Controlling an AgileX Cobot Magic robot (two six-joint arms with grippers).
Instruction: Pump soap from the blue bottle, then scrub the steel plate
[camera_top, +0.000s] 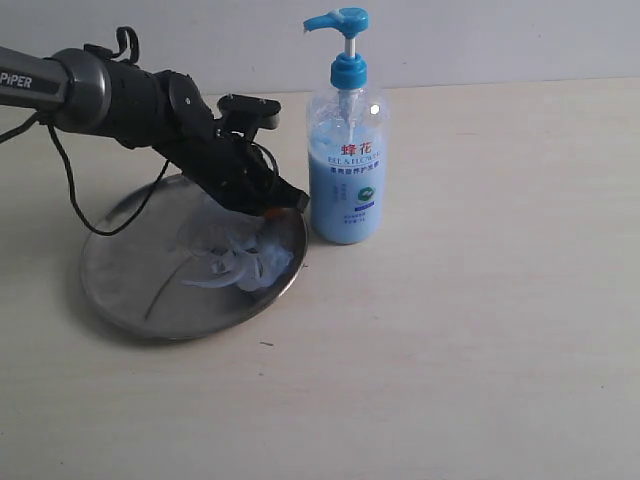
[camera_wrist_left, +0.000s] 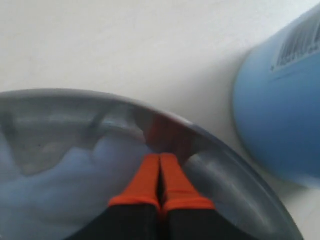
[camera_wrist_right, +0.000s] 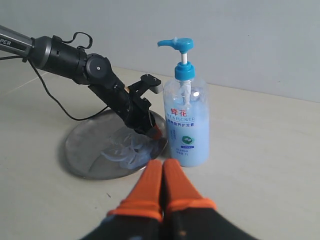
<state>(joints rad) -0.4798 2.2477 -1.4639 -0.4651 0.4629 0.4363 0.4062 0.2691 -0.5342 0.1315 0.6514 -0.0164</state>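
The left wrist view shows the left hand (camera_wrist_left: 160, 175) pressed together above filmy pale soap (camera_wrist_left: 75, 175) on the shiny round steel plate (camera_wrist_left: 55, 107); right hand (camera_wrist_right: 162, 180) likewise together.

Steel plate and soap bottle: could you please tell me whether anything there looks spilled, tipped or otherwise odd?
Nothing stands out. The bottle stands upright beside the plate. The soap is smeared inside the plate's rim, with none visible on the table. The left gripper is shut and points down into the plate.
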